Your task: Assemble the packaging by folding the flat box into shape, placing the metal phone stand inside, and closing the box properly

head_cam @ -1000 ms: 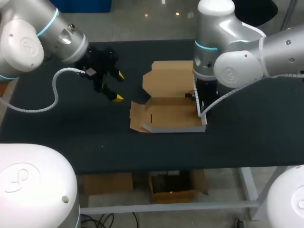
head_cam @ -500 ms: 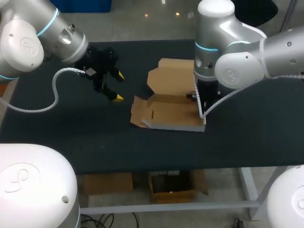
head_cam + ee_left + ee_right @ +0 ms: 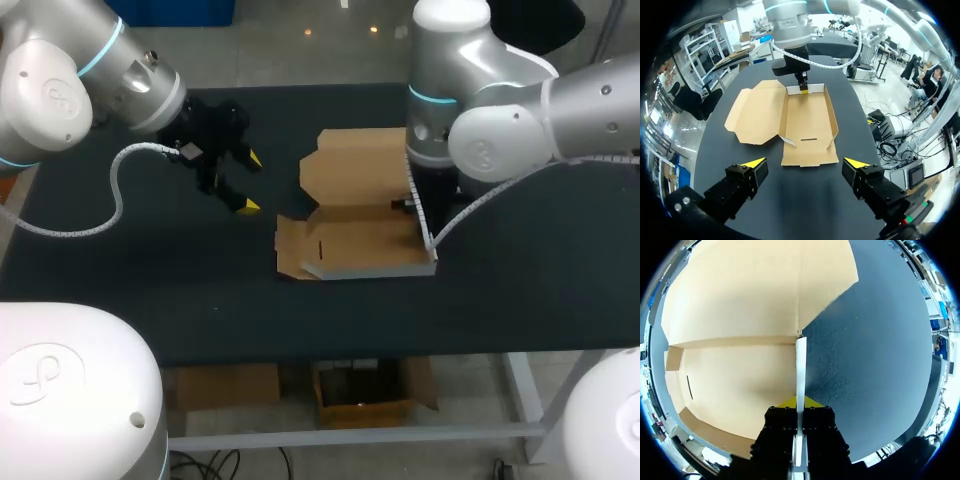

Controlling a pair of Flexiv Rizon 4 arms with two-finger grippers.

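Note:
The brown cardboard box (image 3: 360, 245) lies open on the black table, a shallow tray with low walls and its lid flap (image 3: 350, 165) spread flat behind it. My right gripper (image 3: 418, 206) stands over the tray's right end, shut on the side wall there. In the right wrist view that white-edged wall (image 3: 800, 365) runs straight between the fingers of the right gripper (image 3: 800, 402). My left gripper (image 3: 250, 182) hovers wide open to the left of the box, holding nothing. Its wrist view shows the left gripper (image 3: 805, 162) facing the box (image 3: 807, 122). No phone stand is in view.
The black table (image 3: 200, 290) has bare surface left of the box, in front of it and to its right. A small side flap (image 3: 290, 245) sticks out at the tray's left end.
My right gripper has closed on the box's side wall. The box shifted slightly right and back, then returned to about where it lay. The left arm has kept still.

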